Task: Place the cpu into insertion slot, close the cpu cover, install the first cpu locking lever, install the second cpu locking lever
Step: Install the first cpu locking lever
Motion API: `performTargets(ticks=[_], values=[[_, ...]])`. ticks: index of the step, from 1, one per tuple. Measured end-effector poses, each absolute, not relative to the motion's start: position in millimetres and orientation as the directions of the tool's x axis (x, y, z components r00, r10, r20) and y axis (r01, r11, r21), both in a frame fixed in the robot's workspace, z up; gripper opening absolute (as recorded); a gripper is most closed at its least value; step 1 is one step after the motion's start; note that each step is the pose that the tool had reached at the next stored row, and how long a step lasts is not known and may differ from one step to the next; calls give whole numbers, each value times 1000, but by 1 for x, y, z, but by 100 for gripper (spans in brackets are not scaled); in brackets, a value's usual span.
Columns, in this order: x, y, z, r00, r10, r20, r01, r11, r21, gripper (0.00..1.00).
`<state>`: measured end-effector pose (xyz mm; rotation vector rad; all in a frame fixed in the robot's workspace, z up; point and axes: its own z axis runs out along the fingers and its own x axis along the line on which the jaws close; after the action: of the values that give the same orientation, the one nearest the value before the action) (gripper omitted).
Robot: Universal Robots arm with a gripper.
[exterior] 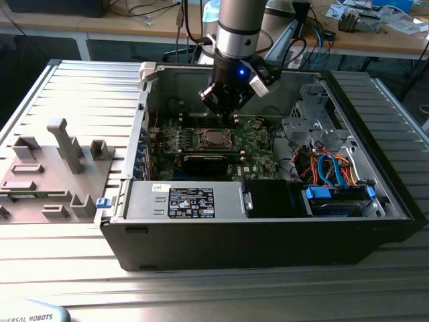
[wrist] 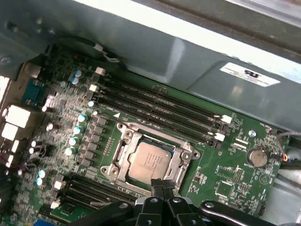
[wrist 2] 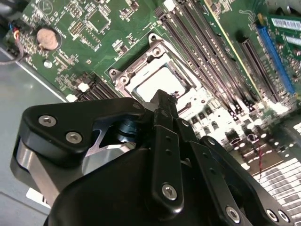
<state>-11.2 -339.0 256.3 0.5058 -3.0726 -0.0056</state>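
The cpu is seen seated in the slot on the green board, framed by the cover. The pincer is clenched, empty, its tips poised at the cover's edge.

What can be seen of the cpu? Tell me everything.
The cpu is a small flat square chip with a dull silver-grey metal top. It lies flat in the insertion slot on the green board, with the cpu cover framing it as a silvery plate. In both wrist views the gripper hangs close over one edge with fingertips together, holding nothing; contact cannot be told.
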Motion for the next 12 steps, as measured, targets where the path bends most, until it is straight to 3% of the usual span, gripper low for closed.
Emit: performTargets(ticks=[12], values=[[-11, -339, 256, -986, -165, 27, -165, 986, 7, 11]])
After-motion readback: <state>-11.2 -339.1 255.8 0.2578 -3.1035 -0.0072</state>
